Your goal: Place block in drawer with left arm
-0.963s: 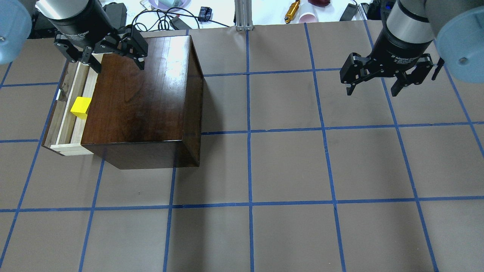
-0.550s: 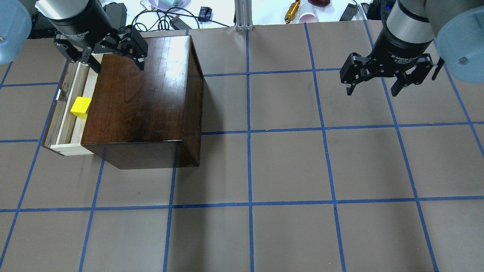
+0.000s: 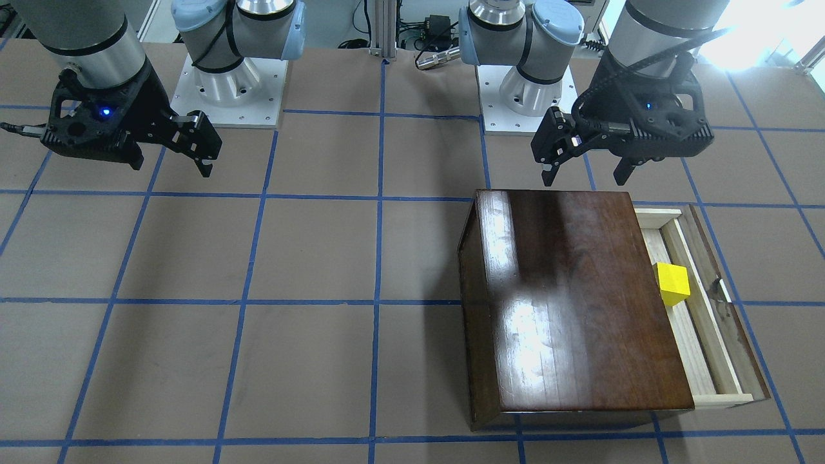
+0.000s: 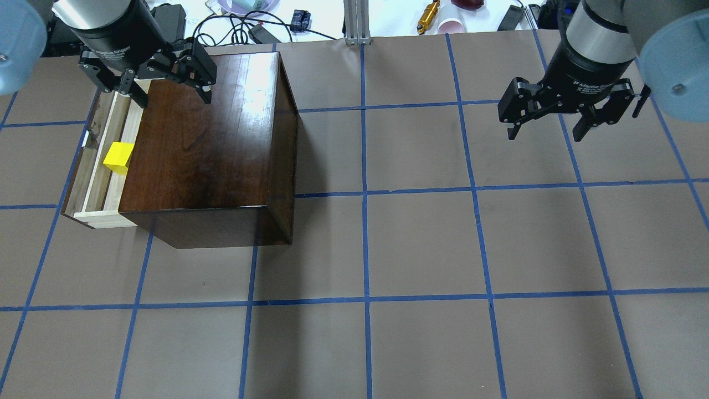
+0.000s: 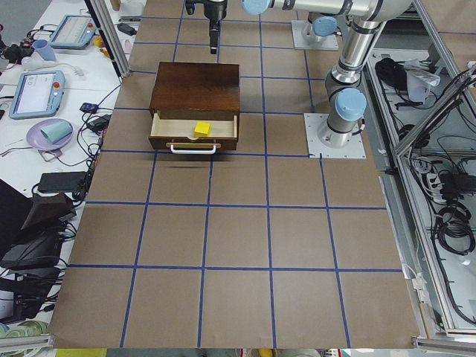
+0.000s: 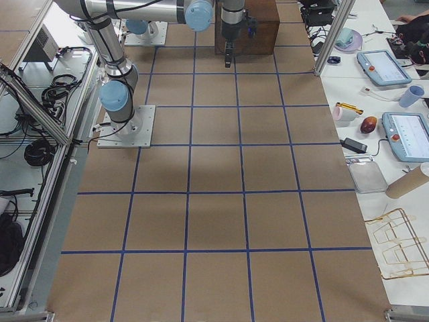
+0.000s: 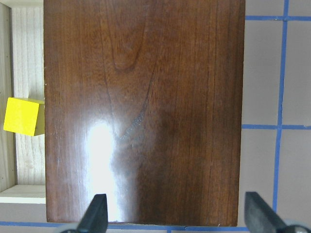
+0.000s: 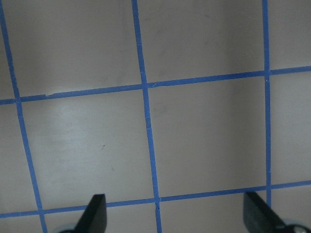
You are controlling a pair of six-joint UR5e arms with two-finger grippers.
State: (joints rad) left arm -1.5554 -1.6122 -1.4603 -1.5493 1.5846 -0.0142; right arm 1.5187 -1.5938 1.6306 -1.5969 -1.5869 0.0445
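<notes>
Block [image 4: 119, 158] lies in open drawer [image 4: 105, 219], just beside box [image 4: 210, 155] front. Left gripper [image 4: 174, 100] wide open, empty, hovering above box top. Right gripper [image 4: 545, 134] open, empty, over tabletop [image 4: 421, 244]. Placement looks done. Best move: lift straight up, avoid clipping box.

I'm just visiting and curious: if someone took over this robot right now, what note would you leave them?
Left gripper: open, empty, above the edge of the wooden box nearest the robot.
Right gripper: open, empty, over bare table.
Block: lying in the pulled-out drawer, close against the box.
Done: the block is in the drawer.
Left: nothing for the placing, it seems; the drawer stands open.
</notes>
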